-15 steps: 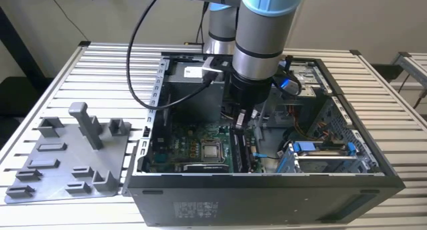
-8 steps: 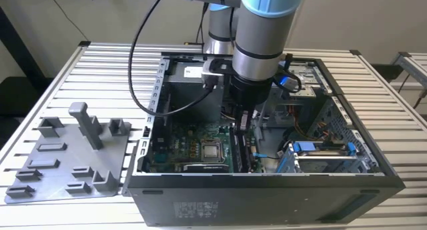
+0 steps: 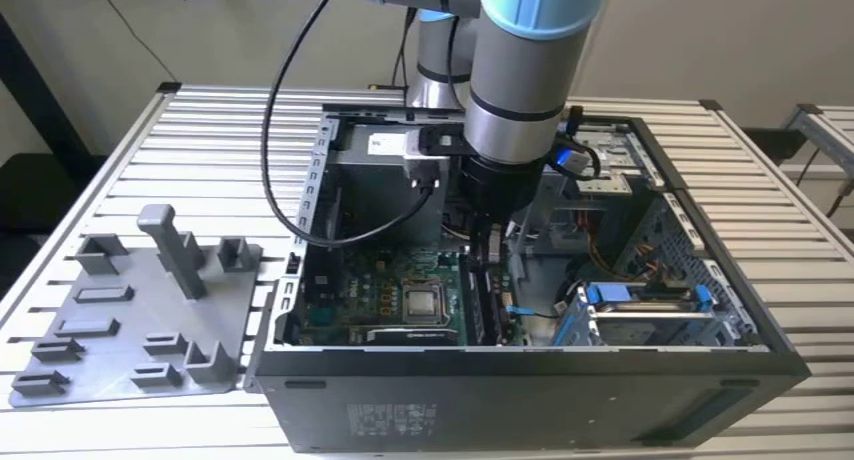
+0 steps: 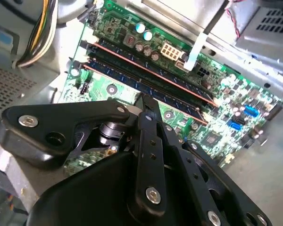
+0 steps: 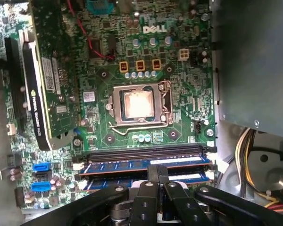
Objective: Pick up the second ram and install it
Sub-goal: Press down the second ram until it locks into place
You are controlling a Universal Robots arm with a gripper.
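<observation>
The gripper (image 5: 158, 172) is reaching down inside the open computer case (image 3: 534, 400), in the middle of the exterior view. Its fingers are clenched together, with nothing showing between them. The closed tips are sitting on the top edge of the second ram (image 5: 108, 182), about midway along its length. That stick is already standing in its slot on the green motherboard (image 5: 179, 84), just beside the first ram (image 5: 118, 165) and parallel to it.

This looks like the seating push. It is probably going best with the force straight down along the slot, so the stick is sinking evenly at both ends and not rocking sideways into its neighbour. Whether the end latches are closing, I cannot tell.

By count, two memory sticks are standing in the slots. One processor socket (image 5: 139, 104) and one expansion card (image 5: 47, 80) are sitting on the board. One grey holder tray (image 3: 120, 320) is lying on the table at the exterior view's left.
</observation>
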